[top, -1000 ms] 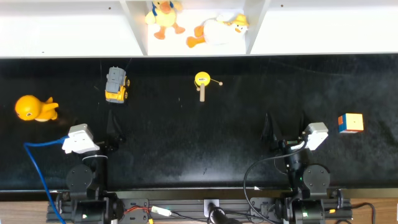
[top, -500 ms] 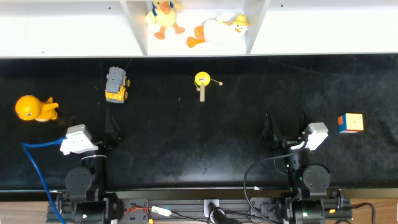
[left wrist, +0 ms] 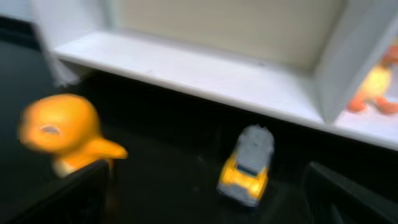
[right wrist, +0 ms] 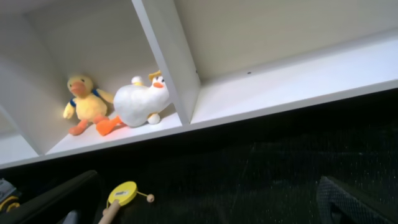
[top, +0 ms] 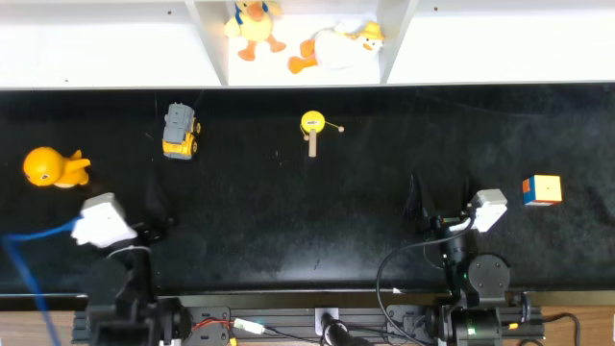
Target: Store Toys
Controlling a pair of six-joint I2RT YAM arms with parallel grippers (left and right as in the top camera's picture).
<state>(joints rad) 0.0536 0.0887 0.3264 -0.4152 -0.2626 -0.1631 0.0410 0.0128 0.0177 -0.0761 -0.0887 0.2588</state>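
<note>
On the black table lie an orange duck toy [top: 53,167] [left wrist: 62,134], a yellow and grey toy truck [top: 180,131] [left wrist: 249,165], a yellow rattle drum on a wooden handle [top: 312,127] [right wrist: 123,194] and a colour cube [top: 542,189]. My left gripper [top: 157,205] [left wrist: 202,186] is open and empty, raised at the near left, facing the duck and truck. Empty as well, my right gripper [top: 440,187] [right wrist: 205,199] stands open at the near right, left of the cube.
A white shelf unit [top: 115,48] runs along the table's far edge. Its middle compartment holds a yellow plush duck [top: 253,24] [right wrist: 87,104] and a white plush duck [top: 336,46] [right wrist: 140,101]. A blue cable [top: 38,235] trails from the left wrist.
The left arm has swung leftward, its wrist now nearer the table's left edge and turned more toward the orange duck. The right arm and the toys have not moved.
</note>
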